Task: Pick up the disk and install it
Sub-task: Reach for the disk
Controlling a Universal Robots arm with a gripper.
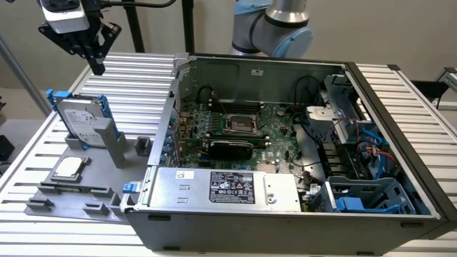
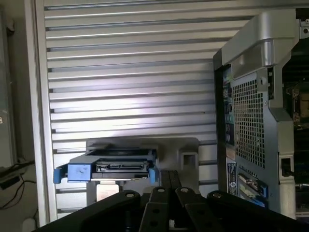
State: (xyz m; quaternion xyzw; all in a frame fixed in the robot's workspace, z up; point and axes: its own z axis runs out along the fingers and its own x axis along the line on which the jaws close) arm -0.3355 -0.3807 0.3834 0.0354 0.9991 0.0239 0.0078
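The disk (image 1: 80, 120), a silver-grey drive with a white label in a blue carrier, stands on edge in a grey holder (image 1: 107, 142) at the exterior view's left. In the wrist view the disk (image 2: 110, 167) shows edge-on, its connector side up, between blue tabs. My gripper (image 1: 96, 63) hangs above and behind the disk, well clear of it, fingers pressed together and holding nothing. The black fingers (image 2: 169, 186) meet in a narrow point in the wrist view.
An open computer case (image 1: 300, 150) with motherboard, power supply and a blue drive cage (image 1: 367, 198) fills the table's middle and right. A small square silver chip (image 1: 68, 167) lies on the grey fixture plate (image 1: 71, 198). The table is ribbed aluminium.
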